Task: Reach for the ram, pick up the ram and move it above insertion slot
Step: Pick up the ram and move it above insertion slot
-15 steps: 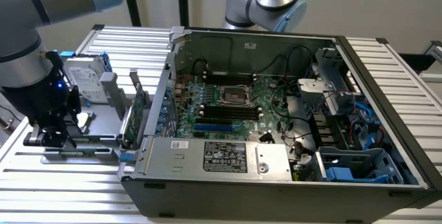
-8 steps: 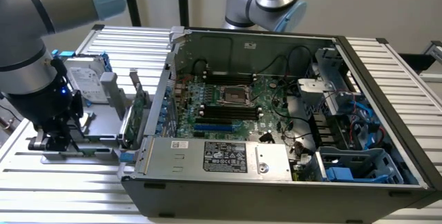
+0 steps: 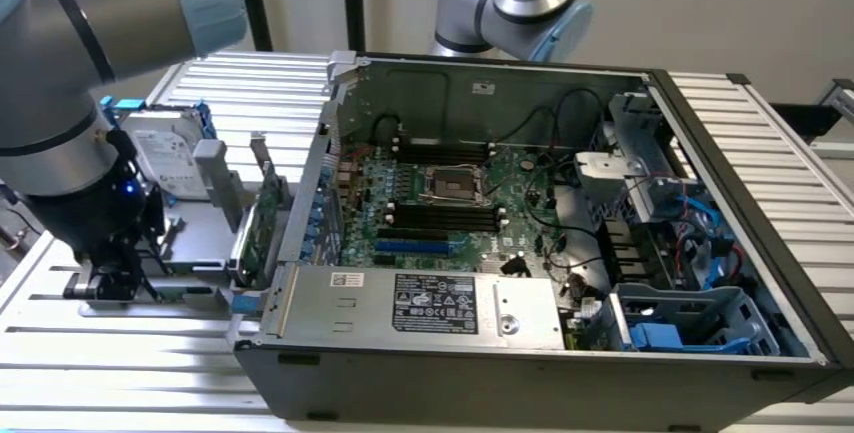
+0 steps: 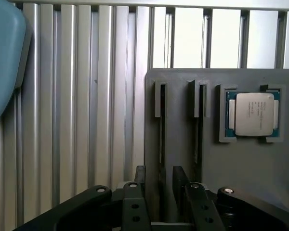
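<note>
You will find no brand you can read. The power supply (image 3: 427,303) carries one black-and-white label and one small white sticker, the processor chip (image 4: 254,114) has lines of print on its silver lid, and the hard drive (image 3: 167,153) wears a pale label, but all of the writing is too small to make out. Count one grey holder (image 4: 241,163) on the slatted metal surface (image 4: 86,96), with two narrow grooves and one square recess, and the chip sits in that recess, off to one side of the fingers (image 4: 140,174). There are two fingers, and they are spread apart, pinching nothing. One groove runs straight out between them, and the other lies just outside one finger. The ram (image 4: 162,139) shows as a thin dark edge standing in the groove between the fingers; you cannot tell whether either finger touches it. In the exterior view the fingers hang low over the holder, just beside one upright green expansion card (image 3: 263,215) and the open computer case (image 3: 747,203). The insertion slot (image 3: 441,215) is well apart from the fingers, inside the case toward the exterior view's right. It is one of the black slots banked on two sides of the one CPU socket (image 3: 454,185), next to one blue slot (image 3: 407,248).
</note>
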Robot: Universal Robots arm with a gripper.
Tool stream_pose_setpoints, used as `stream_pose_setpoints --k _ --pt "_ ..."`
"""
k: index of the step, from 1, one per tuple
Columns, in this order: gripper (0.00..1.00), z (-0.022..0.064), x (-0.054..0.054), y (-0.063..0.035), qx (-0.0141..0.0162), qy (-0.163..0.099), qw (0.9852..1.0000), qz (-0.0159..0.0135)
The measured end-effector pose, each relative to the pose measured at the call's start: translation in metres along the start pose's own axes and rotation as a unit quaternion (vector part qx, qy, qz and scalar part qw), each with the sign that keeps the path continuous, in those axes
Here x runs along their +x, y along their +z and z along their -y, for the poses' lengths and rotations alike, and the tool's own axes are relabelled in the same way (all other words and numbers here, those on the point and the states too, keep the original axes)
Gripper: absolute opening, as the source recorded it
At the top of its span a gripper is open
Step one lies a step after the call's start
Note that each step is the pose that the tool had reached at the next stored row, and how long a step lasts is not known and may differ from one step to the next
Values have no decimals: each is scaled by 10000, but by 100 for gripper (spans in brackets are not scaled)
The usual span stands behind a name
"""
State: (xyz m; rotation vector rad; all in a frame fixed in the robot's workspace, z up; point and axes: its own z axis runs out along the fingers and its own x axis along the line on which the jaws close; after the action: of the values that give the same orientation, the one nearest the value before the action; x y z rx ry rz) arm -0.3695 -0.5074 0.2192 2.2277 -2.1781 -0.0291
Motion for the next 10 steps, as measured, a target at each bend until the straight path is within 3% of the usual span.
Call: stream_pose_setpoints --k 10 --pt "36 -20 -26 151 2 -41 10000 -1"
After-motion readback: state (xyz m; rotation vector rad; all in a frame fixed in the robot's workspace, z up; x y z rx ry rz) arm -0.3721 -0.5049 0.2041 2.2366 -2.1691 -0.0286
